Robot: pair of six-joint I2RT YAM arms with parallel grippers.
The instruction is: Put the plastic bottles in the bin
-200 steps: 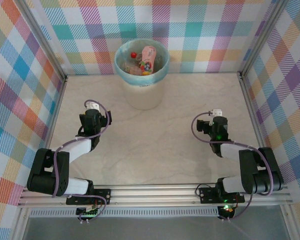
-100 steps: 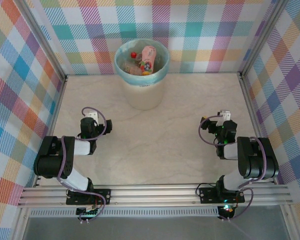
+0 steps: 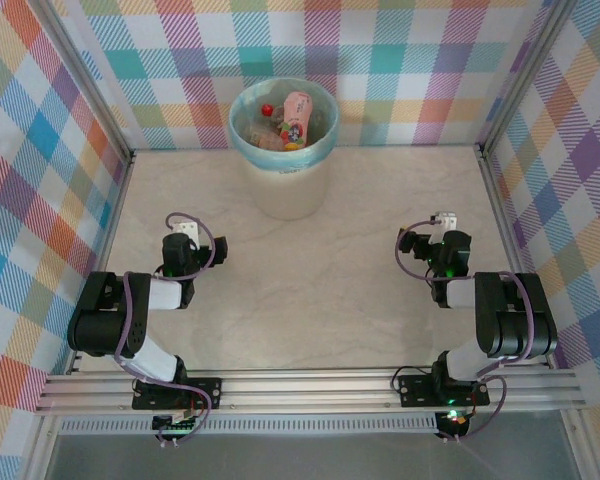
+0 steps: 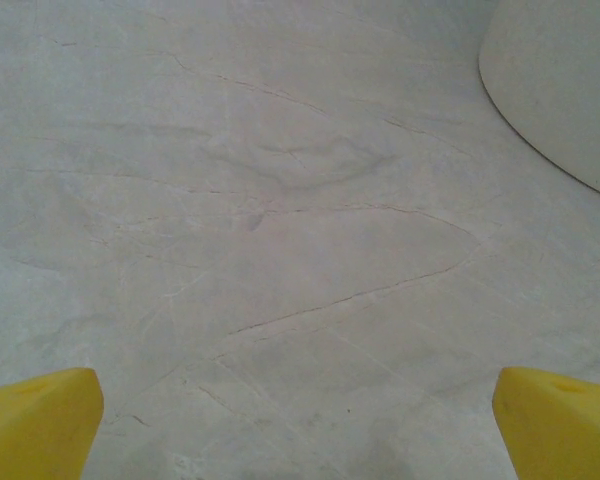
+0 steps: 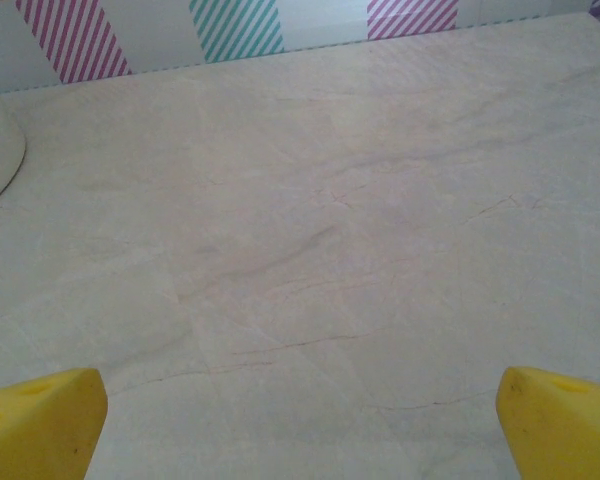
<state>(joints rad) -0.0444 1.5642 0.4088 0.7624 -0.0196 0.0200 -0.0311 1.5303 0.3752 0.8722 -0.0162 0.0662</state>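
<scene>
Bottles (image 3: 277, 132) lie heaped inside the teal-lined bin (image 3: 283, 192), pink one (image 3: 298, 108) uppermost.

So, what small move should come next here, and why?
Probably none beyond parking: the small plastic bottles lie inside the round cream-white bin, the pale marble-look table shows none left, and the left gripper and right gripper stand open, holding nothing.

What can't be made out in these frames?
- Top view: how many plastic bottles lie in the bin. They overlap and are too small to count, and the lower ones are buried.
- Left wrist view: bin cut off at the top-right corner, contents unseen.
- Right wrist view: bin cut off at the left edge.
</scene>
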